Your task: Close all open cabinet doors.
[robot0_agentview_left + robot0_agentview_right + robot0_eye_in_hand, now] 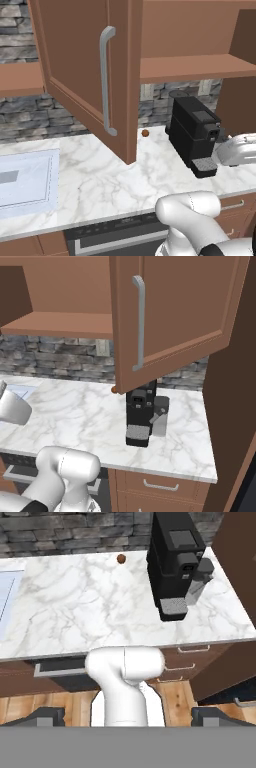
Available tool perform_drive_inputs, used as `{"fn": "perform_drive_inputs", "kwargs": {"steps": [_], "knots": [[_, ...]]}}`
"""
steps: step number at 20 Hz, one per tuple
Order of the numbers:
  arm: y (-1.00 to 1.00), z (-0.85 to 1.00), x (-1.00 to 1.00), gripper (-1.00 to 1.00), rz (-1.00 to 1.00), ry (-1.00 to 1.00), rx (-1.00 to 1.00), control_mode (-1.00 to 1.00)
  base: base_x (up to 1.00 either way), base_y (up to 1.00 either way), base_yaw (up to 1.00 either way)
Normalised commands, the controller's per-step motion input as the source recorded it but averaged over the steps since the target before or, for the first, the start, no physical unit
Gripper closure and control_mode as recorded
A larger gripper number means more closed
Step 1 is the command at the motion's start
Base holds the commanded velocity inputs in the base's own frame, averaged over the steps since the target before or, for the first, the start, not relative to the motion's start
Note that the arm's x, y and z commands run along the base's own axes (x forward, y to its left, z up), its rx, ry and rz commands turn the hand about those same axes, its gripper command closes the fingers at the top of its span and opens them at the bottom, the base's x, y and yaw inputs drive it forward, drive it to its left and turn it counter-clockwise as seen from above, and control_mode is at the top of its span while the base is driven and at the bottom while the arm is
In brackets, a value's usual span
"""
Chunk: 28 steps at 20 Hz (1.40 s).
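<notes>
Two reddish-brown cabinet doors stand open over the counter. The left door swings out towards me, its silver bar handle near the free edge. The right door also swings out, showing its handle. Between them the cabinet's shelf lies bare. The right door is out of sight in the left base view. My gripper is open, its fingertips wide apart with nothing between them. The white hand hovers low, right of the left door and well below both handles.
A black coffee machine stands on the marble counter under the open cabinet, a grey cup beside it. A small brown ball lies near the stone wall. A pale sink is at the left, drawers below.
</notes>
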Motion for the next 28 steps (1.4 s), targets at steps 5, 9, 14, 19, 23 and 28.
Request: {"fn": "perform_drive_inputs", "kwargs": {"steps": [5, 9, 14, 19, 23, 28], "knots": [[0.83, 0.0, -0.61, -1.0, 0.0, -0.21, -0.05, -1.0, 0.0, 0.0, 0.0], [0.89, 0.0, -0.07, -1.0, 0.0, -0.28, -0.03, -1.0, 0.0, 0.0, 0.0], [0.87, -0.01, 0.06, -1.0, 0.0, -0.32, -0.02, -1.0, 0.0, 0.0, 0.0], [0.75, -0.01, 0.4, -1.0, 0.0, -0.29, 0.0, -1.0, 0.0, 0.0, 0.0], [0.62, 0.0, 0.66, -1.0, 0.0, -0.29, 0.0, -1.0, 0.0, 0.0, 0.0], [0.45, -0.02, 0.75, -1.0, 0.0, -0.24, 0.0, -1.0, 0.0, 0.0, 0.0]]}}
